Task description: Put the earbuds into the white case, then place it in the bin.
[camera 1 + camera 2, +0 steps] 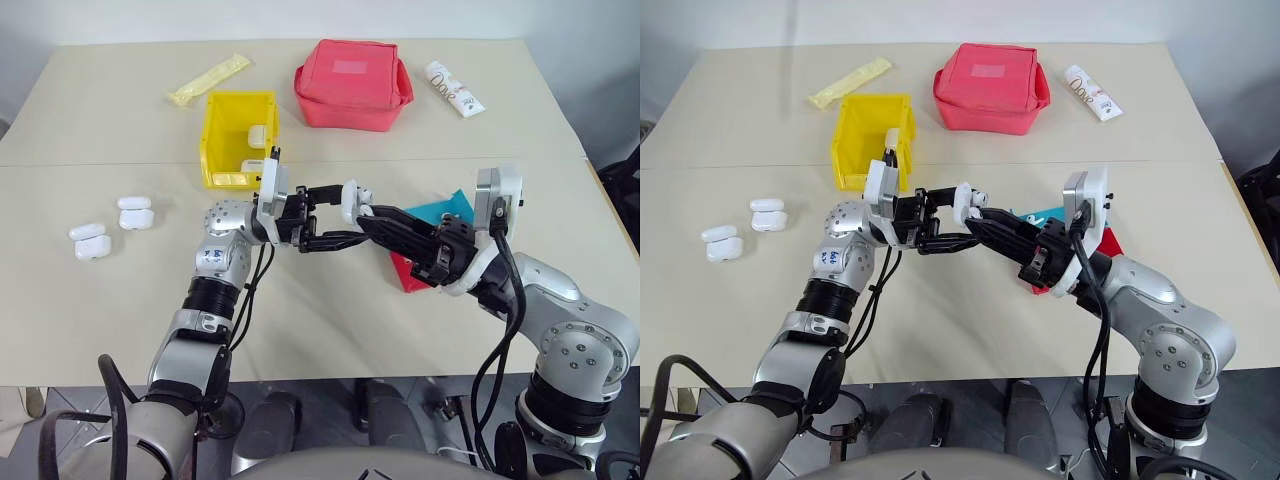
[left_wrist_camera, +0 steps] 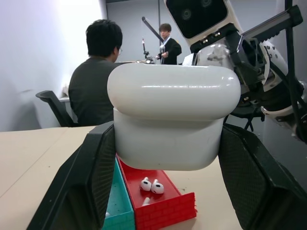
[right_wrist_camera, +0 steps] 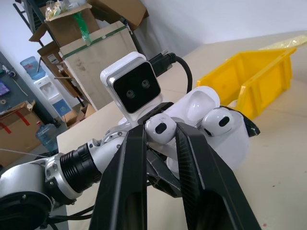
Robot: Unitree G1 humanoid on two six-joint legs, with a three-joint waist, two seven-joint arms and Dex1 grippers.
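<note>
On the far left of the table we note spare cases (image 1: 108, 229) lying well apart from the work, untouched. Next, the left gripper (image 1: 318, 216) is clamped shut on the case (image 2: 170, 122), held clear above the table near the middle, seemingly so the right arm can load it in the air. In the left wrist view the case's body sits between the two black fingers with the lid (image 2: 173, 88) hinged back; we judge its mouth faces the right gripper, and its long axis runs across the fingers, roughly level. Behind it, the bin (image 1: 238, 137) stands with its low lip toward us and a white case already inside. Moving right, the right gripper (image 3: 168, 128) pinches one earbud (image 3: 161, 129) between nearly closed fingertips, right at the case's open top. A second earbud (image 3: 219, 122) looks already seated in its well, round head outward; the stems are hidden, so we cannot give their direction. Under the right arm lies the tray (image 2: 158, 199), with at least three more earbuds (image 2: 151, 186) in its red half. At the back sit the pouch (image 1: 352, 84) and a tube (image 1: 454, 88), out of play.
</note>
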